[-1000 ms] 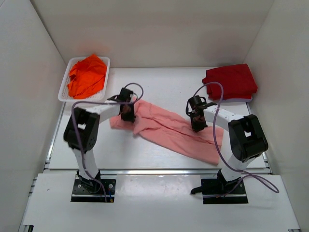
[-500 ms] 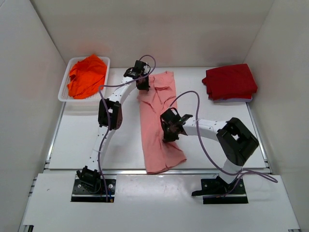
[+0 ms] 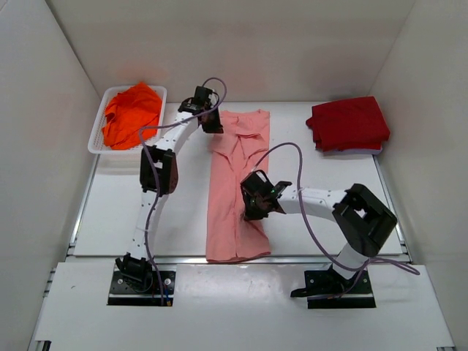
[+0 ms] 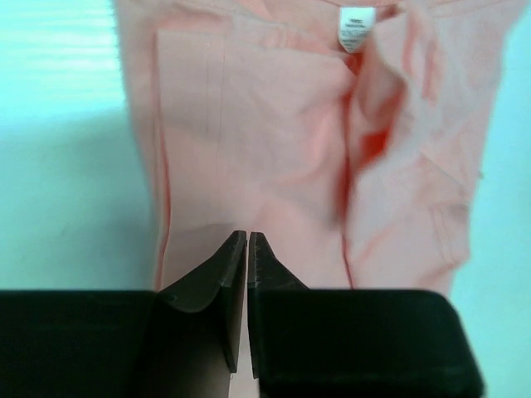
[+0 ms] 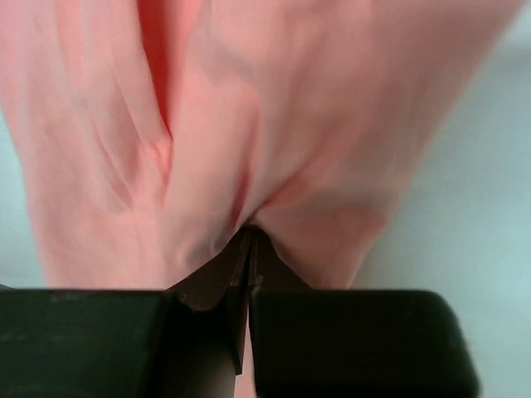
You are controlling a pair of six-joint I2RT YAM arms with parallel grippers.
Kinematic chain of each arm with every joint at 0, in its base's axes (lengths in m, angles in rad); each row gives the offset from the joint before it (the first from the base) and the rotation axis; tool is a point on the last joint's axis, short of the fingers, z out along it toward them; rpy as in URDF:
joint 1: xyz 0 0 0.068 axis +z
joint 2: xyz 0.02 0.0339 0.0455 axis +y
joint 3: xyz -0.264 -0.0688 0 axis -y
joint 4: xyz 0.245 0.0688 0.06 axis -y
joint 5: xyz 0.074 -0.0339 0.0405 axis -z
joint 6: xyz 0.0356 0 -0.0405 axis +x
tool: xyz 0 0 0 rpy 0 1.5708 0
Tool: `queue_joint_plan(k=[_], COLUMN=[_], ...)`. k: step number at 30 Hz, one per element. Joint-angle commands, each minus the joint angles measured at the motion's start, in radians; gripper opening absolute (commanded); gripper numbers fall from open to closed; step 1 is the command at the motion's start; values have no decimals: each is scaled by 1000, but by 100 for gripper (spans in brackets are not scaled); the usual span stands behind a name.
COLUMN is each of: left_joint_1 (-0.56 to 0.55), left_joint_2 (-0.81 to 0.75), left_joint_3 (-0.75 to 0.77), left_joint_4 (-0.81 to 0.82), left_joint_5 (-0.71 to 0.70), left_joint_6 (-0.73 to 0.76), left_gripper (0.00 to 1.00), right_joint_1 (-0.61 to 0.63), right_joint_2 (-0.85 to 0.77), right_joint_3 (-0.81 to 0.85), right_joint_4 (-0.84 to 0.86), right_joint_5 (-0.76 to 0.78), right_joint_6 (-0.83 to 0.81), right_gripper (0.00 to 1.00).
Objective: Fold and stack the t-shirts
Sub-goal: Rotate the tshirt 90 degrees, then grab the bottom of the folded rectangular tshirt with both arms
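The salmon-pink t-shirt [image 3: 230, 190] lies stretched lengthwise down the middle of the table, collar end far, hem near the front edge. My left gripper [image 3: 213, 126] is shut above its far left part. In the left wrist view the closed jaws [image 4: 247, 236] hover above the flat pink cloth [image 4: 274, 149], with a white label [image 4: 357, 18] beyond. My right gripper [image 3: 254, 210] is shut on the shirt's right side. The cloth [image 5: 315, 99] puckers into its tips [image 5: 250, 232]. The dark red t-shirt [image 3: 349, 123] lies folded at the far right. The bright orange t-shirt [image 3: 131, 113] lies crumpled in the basket.
A white slotted basket [image 3: 95, 139] stands at the far left. White walls close in the table on three sides. The left arm reaches far across the table, its cable looping above the shirt's far end.
Both grippers have carried the pink shirt from a left-right diagonal to a lengthwise lie. The left gripper moved far, the right moved left and nearer. In the last half second the shirt straightened further.
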Motion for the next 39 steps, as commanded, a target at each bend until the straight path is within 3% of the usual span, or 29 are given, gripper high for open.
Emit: queue_joint_plan(k=[1, 2, 5, 8, 14, 18, 21, 29, 35, 38, 39], left_joint_1=[-3, -5, -15, -41, -167, -212, -235, -268, -308, -336, -334], left_joint_2=[-348, -447, -735, -1001, -1348, -1575, -1678, -1857, -1809, -1799, -1796], left_joint_3=[-154, -220, -751, -1141, -1699, -2001, -2127, -2256, -2249, -2249, -2246], left_joint_4=[54, 62, 204, 295, 301, 367, 395, 488, 499, 501, 487], left_joint_5=[41, 54, 58, 46, 75, 129, 164, 198, 207, 216, 224], left_joint_6=[15, 27, 20, 24, -6, -130, -208, -383, -391, -405, -404], left_gripper=[19, 19, 18, 21, 33, 41, 44, 43, 43, 41, 35], right_joint_1=[63, 70, 8, -81, -106, -77, -35, 21, 37, 35, 28], right_joint_2=[-140, -204, -316, -401, -530, -589, -613, -640, -631, -626, -620], right_joint_3=[-29, -44, -109, -191, -342, -446, -504, -564, -580, -587, -581], right_joint_4=[-122, -131, -153, -153, -82, -30, 10, 51, 60, 72, 77], right_joint_5=[190, 224, 191, 116, -85, -165, -195, -219, -238, -252, -257], right_joint_6=[-10, -11, -2, -66, -117, -51, 16, 93, 109, 107, 109], right_gripper=[0, 0, 11, 25, 55, 58, 58, 57, 56, 40, 25])
